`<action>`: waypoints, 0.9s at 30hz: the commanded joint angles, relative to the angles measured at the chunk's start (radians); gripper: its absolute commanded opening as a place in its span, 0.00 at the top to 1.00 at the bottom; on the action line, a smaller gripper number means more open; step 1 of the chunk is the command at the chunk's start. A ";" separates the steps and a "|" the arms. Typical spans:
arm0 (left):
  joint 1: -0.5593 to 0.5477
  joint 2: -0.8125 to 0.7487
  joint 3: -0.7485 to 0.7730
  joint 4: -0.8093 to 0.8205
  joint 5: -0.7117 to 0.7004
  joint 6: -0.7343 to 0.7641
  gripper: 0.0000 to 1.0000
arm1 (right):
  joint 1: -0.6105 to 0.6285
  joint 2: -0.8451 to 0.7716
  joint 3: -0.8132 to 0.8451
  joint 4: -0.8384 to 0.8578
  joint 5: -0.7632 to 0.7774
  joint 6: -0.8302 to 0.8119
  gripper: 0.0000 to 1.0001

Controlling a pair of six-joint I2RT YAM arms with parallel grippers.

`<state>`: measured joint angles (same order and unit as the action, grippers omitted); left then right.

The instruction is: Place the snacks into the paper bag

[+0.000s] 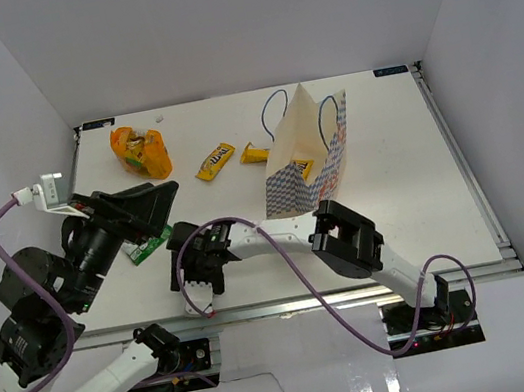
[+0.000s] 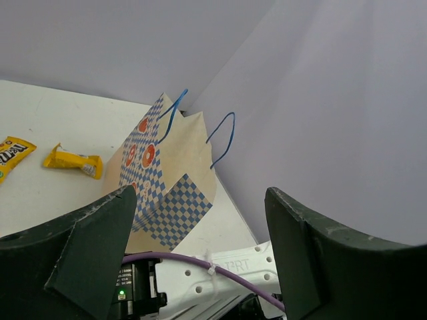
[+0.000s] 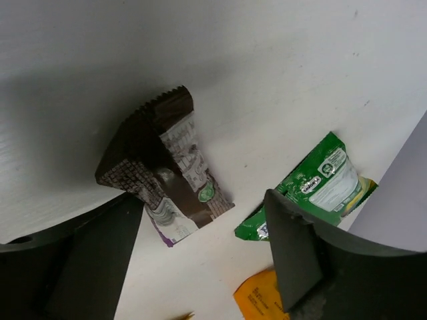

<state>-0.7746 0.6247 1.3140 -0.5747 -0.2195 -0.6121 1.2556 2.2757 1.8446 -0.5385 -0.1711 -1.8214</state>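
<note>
Right gripper [image 3: 200, 263]: fingers wide, empty, poised over brown bar [image 3: 163, 167].
Bar: flat on table [image 1: 412, 180], near green packet [image 3: 327, 180], well apart from bag [image 1: 307, 152].
Left gripper [image 2: 200, 247]: raised, fingers wide, holding nothing.
Risk at grasp: bar lies skewed between the fingers; likely corner pinch, slick wrapper sliding free.
Risk at bag: narrow mouth; clipped rim could tip it.

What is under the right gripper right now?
A dark brown bar lies flat on the table below the open right gripper. A small green packet lies beside it, one corner hidden behind a finger.
</note>
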 commanded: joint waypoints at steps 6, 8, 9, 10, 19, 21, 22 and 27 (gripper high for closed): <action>-0.002 -0.002 -0.041 -0.036 -0.009 -0.032 0.11 | 0.011 0.041 0.021 -0.196 -0.008 -0.133 0.43; -0.002 -0.009 -0.047 -0.036 -0.009 -0.038 0.11 | 0.013 0.028 -0.004 -0.231 -0.033 -0.133 0.51; -0.003 -0.013 -0.051 -0.036 -0.012 -0.040 0.11 | 0.013 0.013 -0.037 -0.232 -0.041 -0.128 0.55; -0.002 -0.014 -0.055 -0.036 -0.012 -0.041 0.11 | 0.013 0.005 -0.056 -0.229 -0.047 -0.121 0.63; -0.002 -0.033 -0.081 -0.053 -0.043 -0.046 0.11 | -0.008 -0.183 -0.131 -0.210 -0.286 0.217 0.86; -0.002 -0.036 -0.081 -0.060 -0.060 -0.041 0.11 | -0.025 -0.288 -0.157 -0.210 -0.402 0.287 0.87; -0.002 -0.037 -0.081 -0.068 -0.070 -0.040 0.11 | -0.028 -0.323 -0.169 -0.210 -0.441 0.310 0.87; -0.002 -0.045 -0.075 -0.077 -0.155 -0.032 0.11 | -0.062 -0.552 -0.235 -0.210 -0.596 0.441 0.89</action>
<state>-0.7746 0.5911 1.2362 -0.6327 -0.3069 -0.6540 1.2160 1.8774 1.6245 -0.7349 -0.5861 -1.5059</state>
